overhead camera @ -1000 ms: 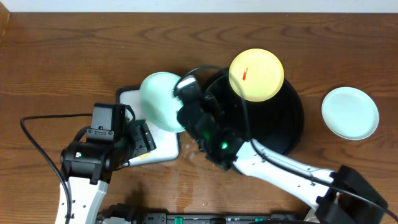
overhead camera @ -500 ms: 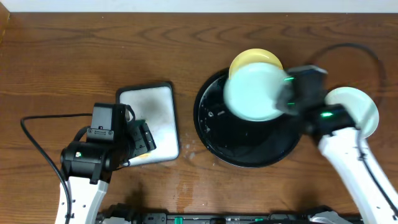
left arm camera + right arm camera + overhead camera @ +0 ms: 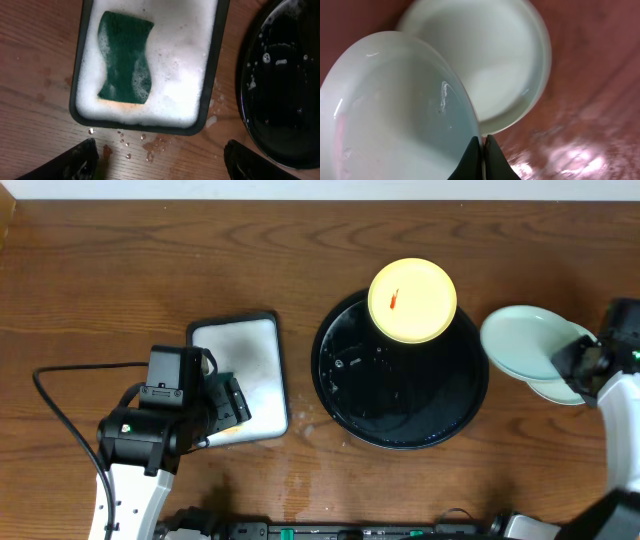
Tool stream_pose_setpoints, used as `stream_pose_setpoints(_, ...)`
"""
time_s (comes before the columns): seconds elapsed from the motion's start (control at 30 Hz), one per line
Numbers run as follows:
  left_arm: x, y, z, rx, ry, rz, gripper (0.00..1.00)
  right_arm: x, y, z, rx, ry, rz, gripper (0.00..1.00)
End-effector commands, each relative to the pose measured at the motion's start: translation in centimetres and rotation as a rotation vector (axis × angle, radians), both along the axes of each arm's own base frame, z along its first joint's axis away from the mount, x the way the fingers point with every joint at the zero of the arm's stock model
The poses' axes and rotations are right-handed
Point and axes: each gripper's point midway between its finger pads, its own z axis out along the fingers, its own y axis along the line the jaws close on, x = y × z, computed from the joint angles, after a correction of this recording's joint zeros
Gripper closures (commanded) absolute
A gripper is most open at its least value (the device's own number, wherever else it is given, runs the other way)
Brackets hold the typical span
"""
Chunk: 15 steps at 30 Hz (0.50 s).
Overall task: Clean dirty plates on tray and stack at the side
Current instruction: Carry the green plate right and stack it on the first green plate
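My right gripper [image 3: 578, 362] [image 3: 483, 145] is shut on the rim of a wet mint green plate [image 3: 525, 342] [image 3: 395, 110] and holds it above and partly over a second mint green plate [image 3: 560, 388] [image 3: 495, 55] on the table at the right. A pale yellow plate [image 3: 413, 300] with a red smear lies on the far edge of the black tray [image 3: 400, 405]. My left gripper [image 3: 225, 405] [image 3: 160, 162] is open and empty, near the front edge of the white foam tray.
A white rectangular dark-rimmed tray [image 3: 240, 345] [image 3: 195, 65] full of foam holds a green sponge [image 3: 125, 60]. Water drops [image 3: 145, 145] lie on the wood in front of it. The black tray's edge shows in the left wrist view [image 3: 280, 90].
My right arm carried the mint plate from over the foam tray, across the black tray, to above the plate at the right. The left arm has not moved.
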Motion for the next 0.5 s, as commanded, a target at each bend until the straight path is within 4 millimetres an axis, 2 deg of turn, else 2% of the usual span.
stream_pose_setpoints(0.0,0.3,0.1,0.7,-0.005,-0.017,0.009,0.18,-1.7,-2.7,-2.1,-0.021,0.079,-0.073,0.99)
stream_pose_setpoints(0.13,0.3,0.1,0.7,-0.005,-0.017,0.009,0.18,-2.1,-4.2,-3.5,-0.009,0.102,-0.121,0.99)
stream_pose_setpoints(0.3,0.3,0.1,0.7,-0.005,-0.017,0.009,0.18,-2.0,-5.3,-3.0,-0.068,0.102,-0.099,0.99)
stream_pose_setpoints(0.33,0.3,0.1,0.7,-0.005,-0.017,0.009,0.18,-2.1,-5.6,-2.8,-0.084,0.104,-0.106,0.9)
stream_pose_setpoints(0.37,0.3,0.1,0.7,-0.005,-0.017,0.009,0.18,-2.2,-5.7,-2.6,-0.095,0.104,-0.11,0.72)
stream_pose_setpoints(0.4,0.3,0.1,0.7,-0.005,-0.017,0.009,0.18,-2.2,-5.8,-2.3,-0.103,0.099,-0.108,0.6)
stream_pose_setpoints(0.43,0.3,0.1,0.7,-0.005,-0.017,0.009,0.18,-2.2,-5.8,-2.0,-0.108,0.091,-0.108,0.53)
stream_pose_setpoints(0.47,0.3,0.1,0.7,-0.005,-0.017,0.009,0.18,-2.0,-5.6,-1.6,-0.108,0.077,-0.106,0.5)
